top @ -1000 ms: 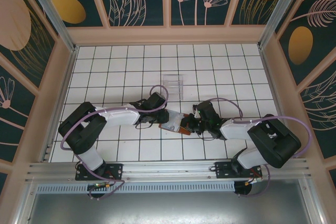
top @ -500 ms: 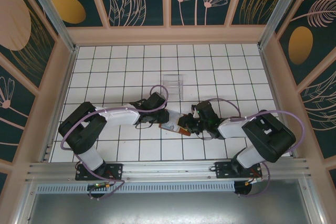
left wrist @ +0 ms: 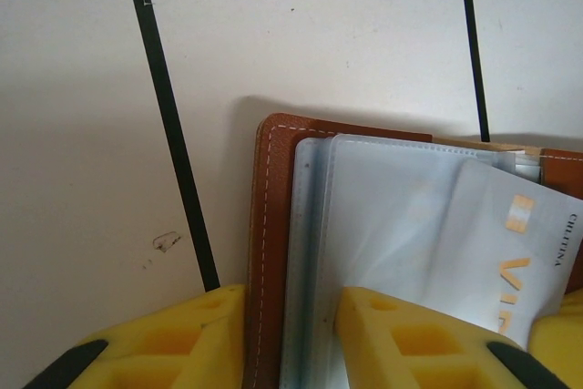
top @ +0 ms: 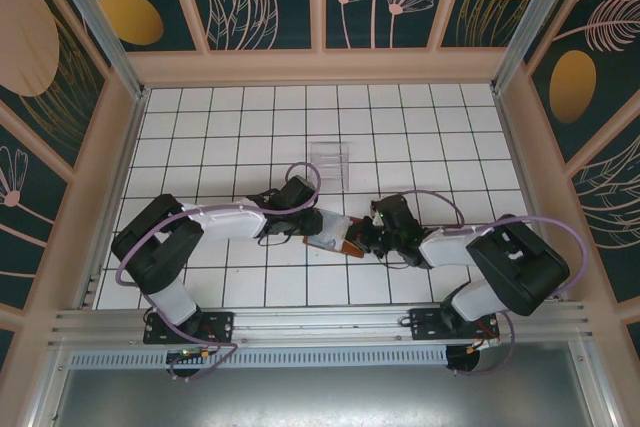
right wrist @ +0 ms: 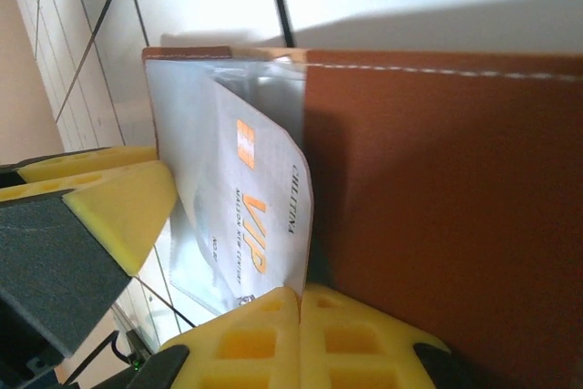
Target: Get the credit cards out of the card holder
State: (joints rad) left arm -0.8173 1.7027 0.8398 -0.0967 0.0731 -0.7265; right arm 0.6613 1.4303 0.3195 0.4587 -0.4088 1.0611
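The card holder (top: 345, 243) lies open on the tiled floor between my two grippers. Its reddish-brown leather cover (left wrist: 271, 225) frames clear plastic sleeves (left wrist: 383, 216). My left gripper (left wrist: 291, 296) is part open astride the holder's left edge, with the leather cover and a sleeve between its yellow pads. A pale grey credit card (right wrist: 255, 216) with orange "VIP" print sticks out of the sleeves at a slant. My right gripper (right wrist: 301, 296) is shut on that card's lower edge, pads pressed together, beside the brown cover (right wrist: 437, 189). In the top view the left gripper (top: 312, 227) and right gripper (top: 365, 240) nearly meet.
A clear plastic tray (top: 330, 159) stands a few tiles behind the grippers. White tiled floor (top: 450, 137) spreads out all around, bounded by beige walls (top: 320, 67). In the right wrist view the left gripper's yellow finger (right wrist: 109, 198) sits close on the left.
The right gripper has closed onto the card. The right arm's elbow swung slightly left and back. The left arm and the card holder have stayed put.
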